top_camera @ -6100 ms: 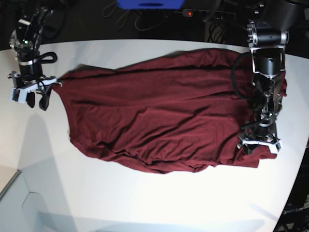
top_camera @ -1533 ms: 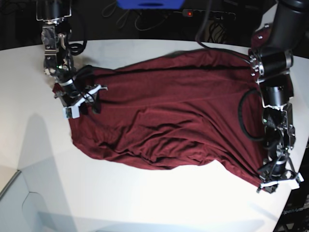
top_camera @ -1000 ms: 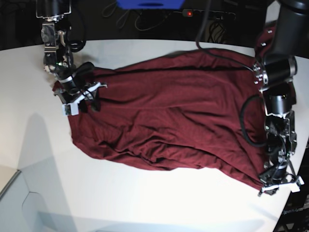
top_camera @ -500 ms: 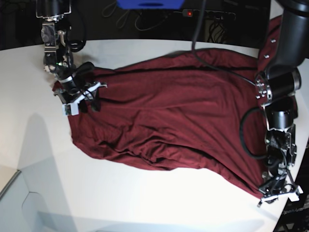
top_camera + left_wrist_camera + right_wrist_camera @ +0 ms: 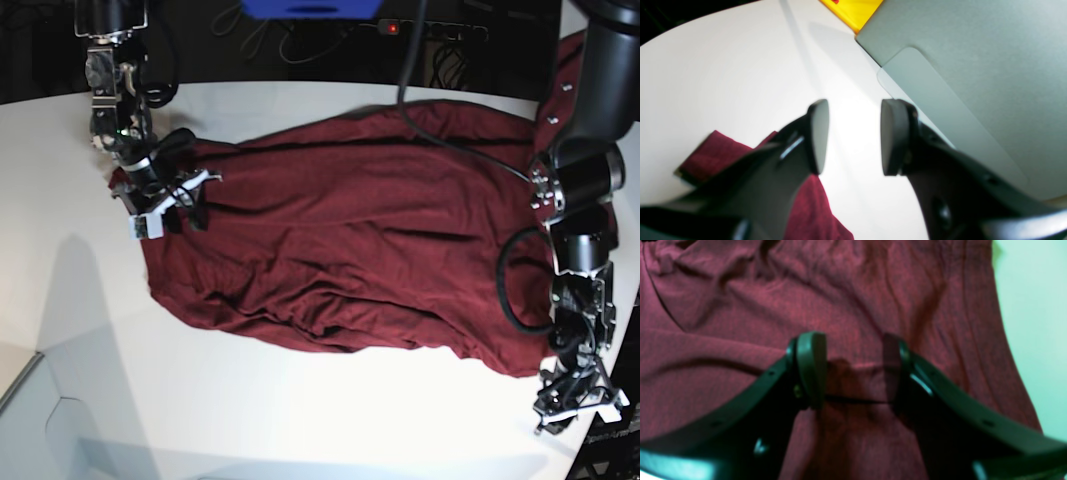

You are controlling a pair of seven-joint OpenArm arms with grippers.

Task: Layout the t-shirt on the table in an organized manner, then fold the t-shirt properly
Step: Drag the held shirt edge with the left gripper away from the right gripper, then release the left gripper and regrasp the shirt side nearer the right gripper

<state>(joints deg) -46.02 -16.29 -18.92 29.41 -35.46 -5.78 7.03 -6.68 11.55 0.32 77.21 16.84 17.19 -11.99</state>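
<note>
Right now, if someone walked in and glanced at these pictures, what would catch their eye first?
The big maroon t-shirt spread, still wrinkled, across the middle of the white table dominates everything. Next come the two black arms at its ends: the right hand is over the cloth with its jaws apart around a raised fold. The left hand hangs open over bare table by the shirt's corner, holding nothing.
</note>
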